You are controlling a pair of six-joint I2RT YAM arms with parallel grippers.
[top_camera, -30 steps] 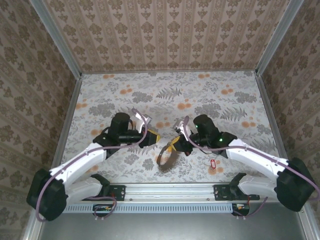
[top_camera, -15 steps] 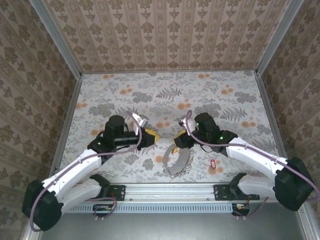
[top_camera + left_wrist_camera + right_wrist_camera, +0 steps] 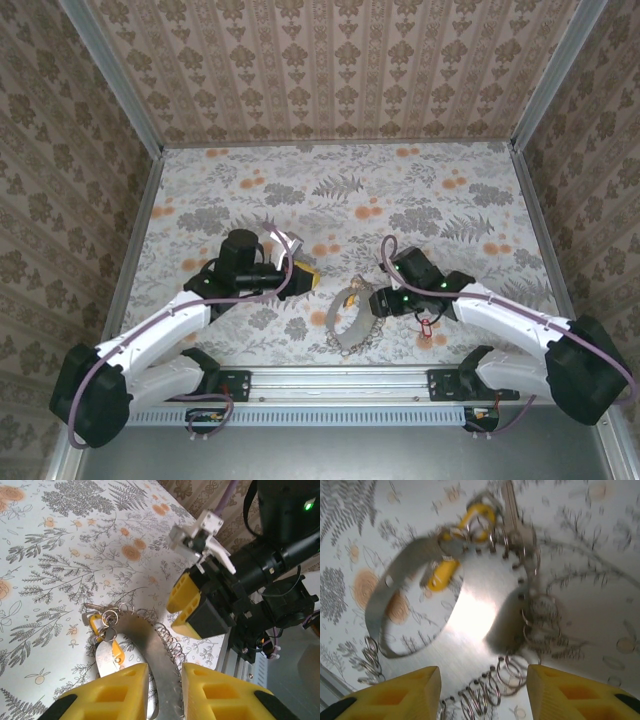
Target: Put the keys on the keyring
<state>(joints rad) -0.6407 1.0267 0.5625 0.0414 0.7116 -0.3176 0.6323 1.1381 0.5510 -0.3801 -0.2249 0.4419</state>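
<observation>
The keyring (image 3: 346, 330) is a floppy metal band with several small wire rings along its edge, lying in a loop on the table between the arms. A yellow key (image 3: 116, 651) hangs on a ring at its end (image 3: 442, 575). The red key (image 3: 425, 326) lies on the table beside the right forearm. My right gripper (image 3: 376, 302) hovers open just above the band (image 3: 475, 615), holding nothing (image 3: 484, 680). My left gripper (image 3: 304, 275) stands up-left of the loop, apart from it. Its jaws (image 3: 165, 675) are narrowly apart, with the band (image 3: 150, 650) showing beyond the gap.
The floral tabletop (image 3: 340, 190) is walled on three sides. A metal rail (image 3: 340, 380) runs along the near edge by the arm bases. The left gripper's yellow fingers (image 3: 184, 591) sit close in front of the left wrist camera.
The right gripper opened and let go of the keyring, which dropped flat onto the table. The right gripper pulled back right and lower. The left gripper stayed about where it was.
</observation>
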